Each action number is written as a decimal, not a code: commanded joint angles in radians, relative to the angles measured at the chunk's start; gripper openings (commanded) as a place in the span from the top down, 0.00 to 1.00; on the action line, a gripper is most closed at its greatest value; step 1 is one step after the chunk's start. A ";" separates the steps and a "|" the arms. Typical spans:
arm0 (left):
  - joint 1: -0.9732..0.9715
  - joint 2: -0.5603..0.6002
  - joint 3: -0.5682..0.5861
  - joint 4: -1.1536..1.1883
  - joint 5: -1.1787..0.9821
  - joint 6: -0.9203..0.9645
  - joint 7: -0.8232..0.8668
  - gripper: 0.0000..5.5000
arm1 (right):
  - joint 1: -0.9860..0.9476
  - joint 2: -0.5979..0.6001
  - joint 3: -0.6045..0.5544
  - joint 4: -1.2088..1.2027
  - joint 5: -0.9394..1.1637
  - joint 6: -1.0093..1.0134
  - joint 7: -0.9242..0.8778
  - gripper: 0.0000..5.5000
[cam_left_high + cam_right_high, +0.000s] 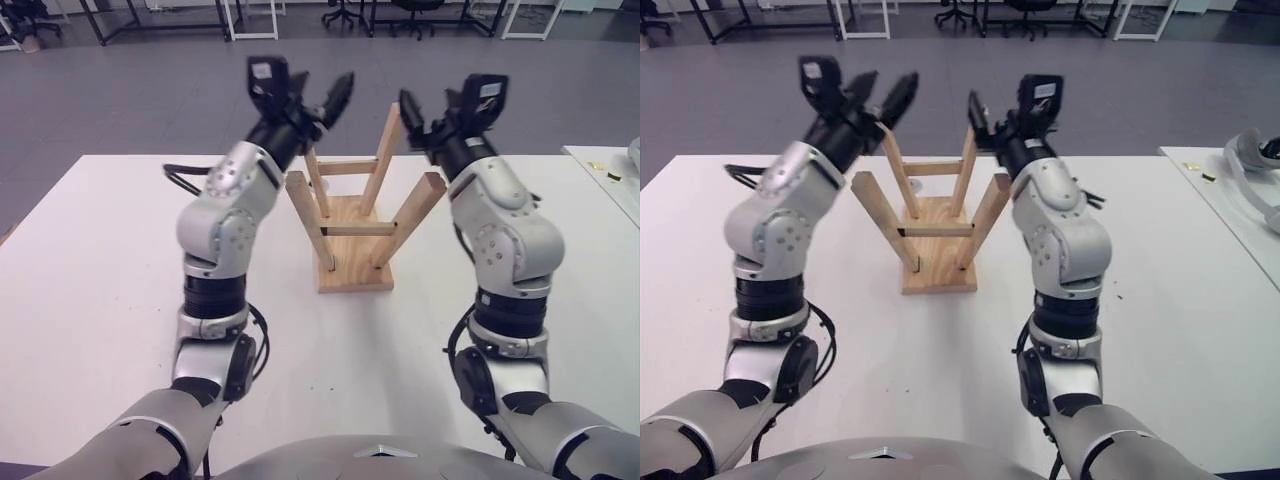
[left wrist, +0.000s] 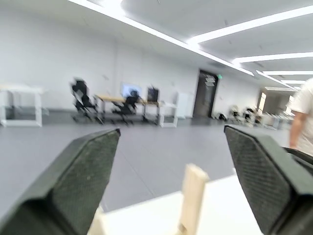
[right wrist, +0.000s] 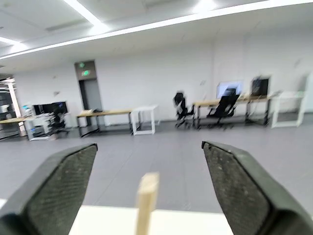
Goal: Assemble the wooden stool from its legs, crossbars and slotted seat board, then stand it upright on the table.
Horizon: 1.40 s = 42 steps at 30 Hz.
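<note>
Stool of pale wood (image 1: pixel 352 235) sits inverted on white table (image 1: pixel 100 260), seat board down, legs upward; black left gripper (image 1: pixel 885 88) and right gripper (image 1: pixel 430 108) hover wide open, empty, flanking its far leg tips, equally near.

Stool (image 1: pixel 352 235) upside down at mid table (image 1: pixel 100 270), seat board (image 1: pixel 355 272) flat on it, legs (image 1: pixel 310 222) up, left gripper (image 1: pixel 322 100) just above the far left leg, right gripper (image 1: pixel 432 112) just right of the far right leg, second table (image 1: pixel 600 165) at right.

At right, on a side table (image 1: pixel 1228 208), a white device (image 1: pixel 1256 150) and a small yellow bit (image 1: pixel 1192 166). Behind, over grey floor (image 1: pixel 120 90), desks (image 3: pixel 103 114) and office chairs (image 3: pixel 225 108).
</note>
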 commanded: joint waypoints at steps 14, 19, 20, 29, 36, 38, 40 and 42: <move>0.778 0.082 0.226 0.029 0.312 -0.222 0.168 0.28 | 0.322 -0.196 0.561 -0.290 -0.110 -0.162 0.546 0.27; 0.915 0.030 0.135 0.049 0.358 -0.210 0.158 0.28 | -0.032 -0.137 0.122 -0.240 0.047 -0.167 0.383 0.27; 0.943 0.022 0.114 0.048 0.374 -0.216 0.161 0.28 | -0.095 -0.146 0.018 -0.181 0.086 -0.170 0.347 0.27; 1.131 0.018 -0.160 -0.079 0.513 -0.232 0.093 0.28 | 0.246 -0.203 0.229 0.727 -0.290 -0.532 0.361 0.27; 0.880 0.053 -0.267 0.163 0.475 -0.264 -0.112 0.28 | 0.293 -0.148 0.466 1.033 -0.474 -0.827 0.490 0.27; 0.781 0.056 -0.279 0.295 0.480 -0.323 -0.152 0.28 | 0.368 -0.199 0.495 0.924 -0.457 -0.847 0.584 0.27; 0.687 0.049 -0.275 0.420 0.478 -0.383 -0.178 0.28 | 0.463 -0.276 0.504 0.753 -0.435 -0.845 0.654 0.27; 0.655 0.051 -0.272 0.472 0.478 -0.429 -0.191 0.28 | 0.516 -0.324 0.489 0.643 -0.438 -0.831 0.655 0.27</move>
